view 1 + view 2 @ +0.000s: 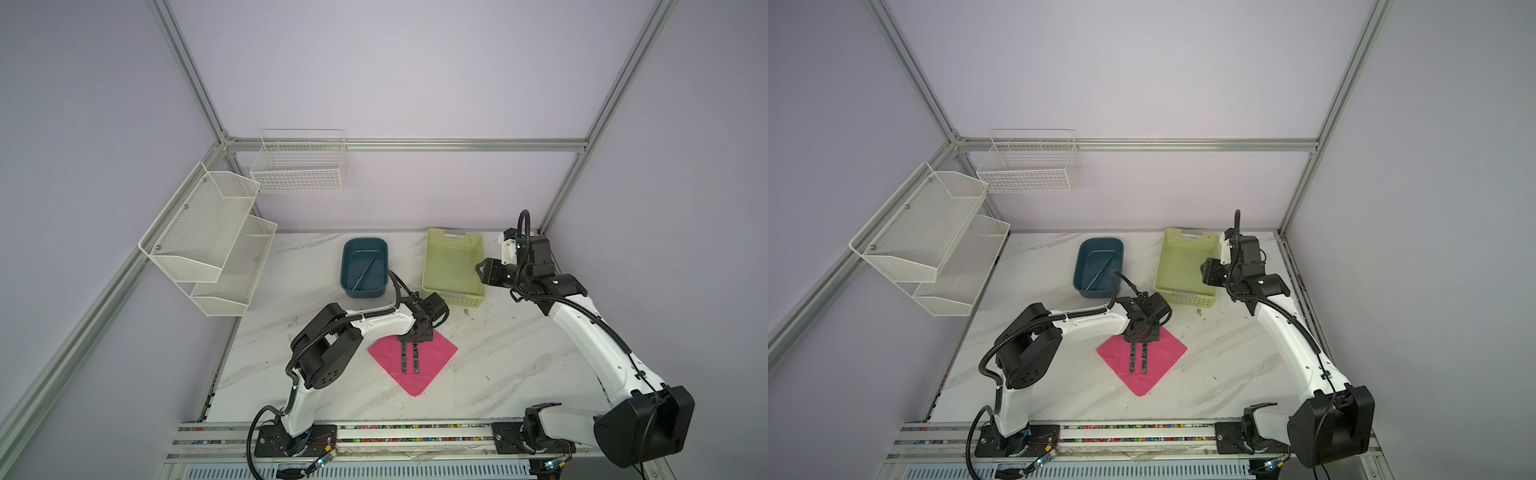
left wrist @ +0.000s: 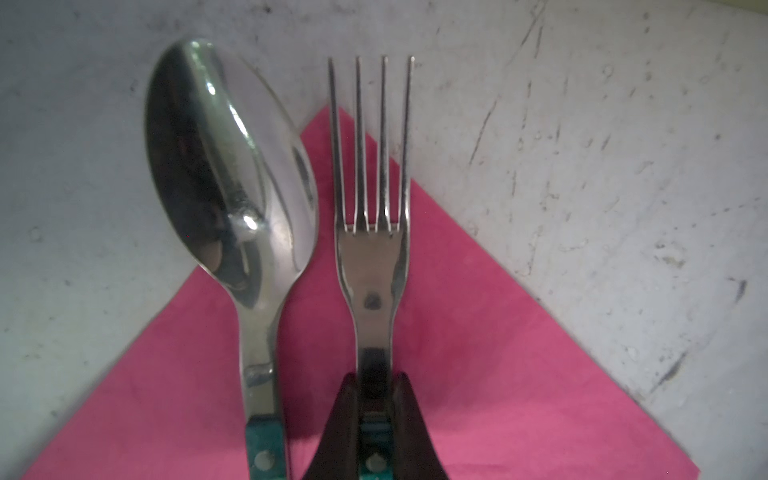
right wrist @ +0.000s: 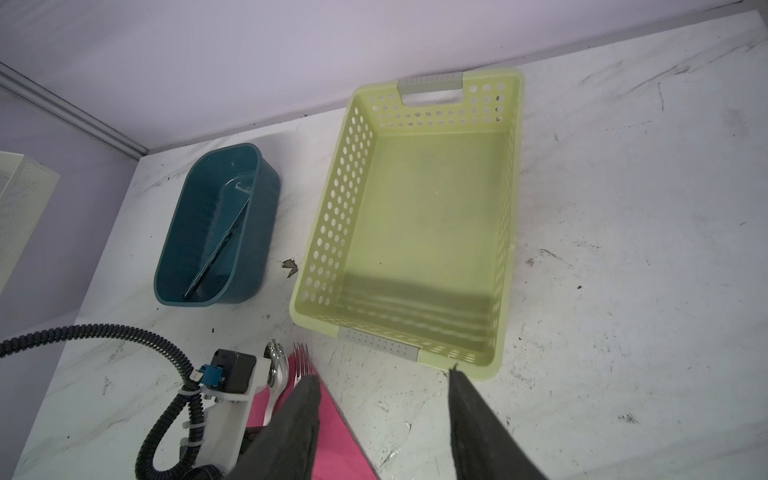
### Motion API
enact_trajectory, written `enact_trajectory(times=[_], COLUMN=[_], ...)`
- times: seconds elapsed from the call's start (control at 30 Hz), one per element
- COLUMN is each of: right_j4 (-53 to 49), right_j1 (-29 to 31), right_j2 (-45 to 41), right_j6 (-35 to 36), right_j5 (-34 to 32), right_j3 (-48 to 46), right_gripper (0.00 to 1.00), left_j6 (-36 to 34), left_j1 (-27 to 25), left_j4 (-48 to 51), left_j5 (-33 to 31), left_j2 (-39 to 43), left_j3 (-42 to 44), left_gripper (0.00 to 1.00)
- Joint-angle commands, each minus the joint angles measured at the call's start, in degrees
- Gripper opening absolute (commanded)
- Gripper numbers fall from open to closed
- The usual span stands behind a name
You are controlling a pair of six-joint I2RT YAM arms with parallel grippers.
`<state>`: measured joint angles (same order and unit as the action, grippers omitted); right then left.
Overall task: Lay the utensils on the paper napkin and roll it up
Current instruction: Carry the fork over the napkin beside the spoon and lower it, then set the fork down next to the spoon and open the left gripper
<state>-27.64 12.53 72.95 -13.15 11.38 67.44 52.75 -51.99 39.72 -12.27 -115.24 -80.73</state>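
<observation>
The pink paper napkin [image 1: 434, 368] [image 1: 1160, 368] [image 2: 498, 374] lies as a diamond on the marble table. Two utensils lie side by side along it, the spoon [image 2: 232, 166] [image 1: 403, 359] on the left and the fork [image 2: 372, 257] [image 1: 414, 358] on the right. Their heads reach past the napkin's far corner. My left gripper [image 2: 374, 384] [image 1: 416, 337] [image 1: 1140, 337] is shut on the fork's neck, just above its teal handle. The knife [image 1: 365, 270] [image 3: 220, 249] lies slanted inside the teal tub [image 1: 363, 293] [image 3: 266, 216]. My right gripper [image 3: 383, 374] [image 1: 481, 270] hangs open and empty by the green basket.
A pale green perforated basket [image 1: 432, 266] [image 3: 332, 216] stands empty at the back right, next to the tub. White mesh shelves [image 1: 208, 237] hang on the left wall. A wire basket [image 1: 299, 166] hangs on the back wall. The left arm's elbow sits left of the napkin.
</observation>
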Motion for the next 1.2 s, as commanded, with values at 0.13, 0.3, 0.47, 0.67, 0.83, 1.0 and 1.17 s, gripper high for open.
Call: enact_trajectory(times=[0.13, 0.3, 0.47, 0.67, 0.83, 1.0, 1.17], right_j4=[0.77, 0.83, 0.83, 0.74, 0.74, 0.66, 0.57], right_j1=[-0.14, -0.14, -0.17, -0.14, -0.15, -0.14, -0.17], right_j2=[-0.83, -0.96, -1.14, -1.1, -1.23, -1.32, -1.47], right_j6=[0.49, 0.57, 0.53, 0.56, 0.57, 0.58, 0.57], right_j5=[-0.57, -0.48, -0.57, -0.65, -0.68, -0.74, -0.83], right_j3=[-0.74, -0.75, -0.9, -0.9, -0.98, -0.89, -0.88], right_gripper=[0.52, 0.52, 0.52, 0.53, 0.53, 0.53, 0.52], left_j6=[-0.98, -1.23, -1.86, -1.86, -1.73, -1.89, -2.04], left_j1=[0.3, 0.26, 0.29, 0.27, 0.3, 0.27, 0.31], left_j4=[1.13, 1.18, 1.9, 2.06, 2.06, 2.15, 2.67], left_j5=[-1.46, -1.6, -2.57, -2.28, -2.14, -1.77, -2.55], left_j2=[0.01, 0.58, 0.68, 0.19, 0.28, 0.95, 1.87], left_j3=[0.26, -0.32, -1.32, -1.67, -1.6, -2.08, -2.66], left_gripper=[0.13, 0.15, 0.14, 0.14, 0.18, 0.24, 0.25])
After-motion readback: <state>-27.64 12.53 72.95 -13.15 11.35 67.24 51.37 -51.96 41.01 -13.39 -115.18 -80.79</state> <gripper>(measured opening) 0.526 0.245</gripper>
